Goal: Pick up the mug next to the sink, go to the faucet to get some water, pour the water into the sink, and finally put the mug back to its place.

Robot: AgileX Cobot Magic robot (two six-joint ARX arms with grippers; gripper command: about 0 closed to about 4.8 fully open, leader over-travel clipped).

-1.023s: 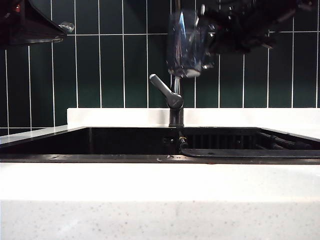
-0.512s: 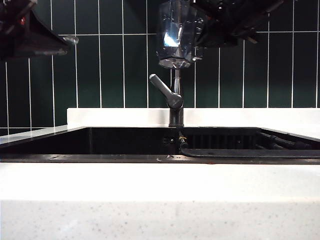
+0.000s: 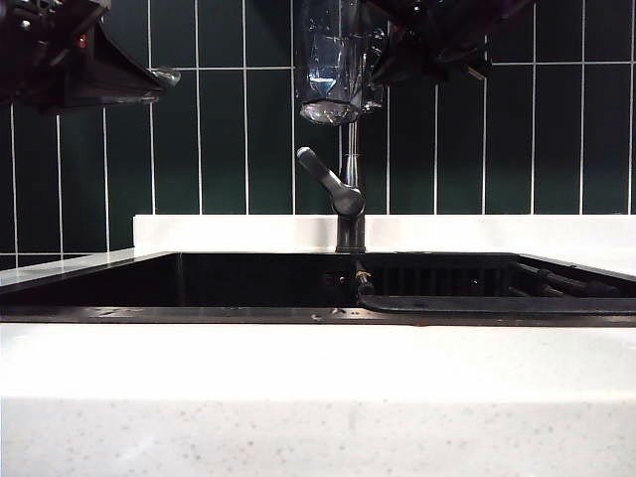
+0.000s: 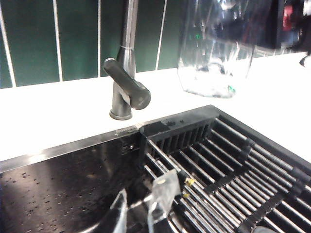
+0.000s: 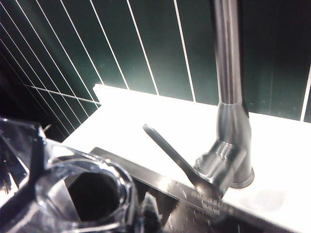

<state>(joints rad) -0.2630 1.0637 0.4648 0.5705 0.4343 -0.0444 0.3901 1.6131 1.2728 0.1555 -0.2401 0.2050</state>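
Observation:
The clear faceted mug [image 3: 333, 60] hangs high over the sink [image 3: 248, 283], in front of the faucet [image 3: 349, 214] pipe and above its lever. My right gripper [image 3: 393, 50] reaches in from the upper right and is shut on the mug's side. In the right wrist view the mug [image 5: 82, 189] sits close against the right gripper [image 5: 146, 214], with the faucet [image 5: 228, 102] beyond. My left gripper [image 3: 149, 84] hovers high at the left, apart from the mug. In the left wrist view its clear fingertips [image 4: 163, 194] stand apart over the basin with nothing between them; the mug [image 4: 216, 48] and faucet [image 4: 124, 73] are ahead.
A black wire rack [image 4: 233, 165] fills the right part of the basin. White speckled countertop [image 3: 318, 397] runs along the front and behind the sink, below the dark green tiled wall [image 3: 219, 139].
The right gripper has carried the mug up and to the left, nearer the faucet pipe. The left gripper has come a little to the right into view.

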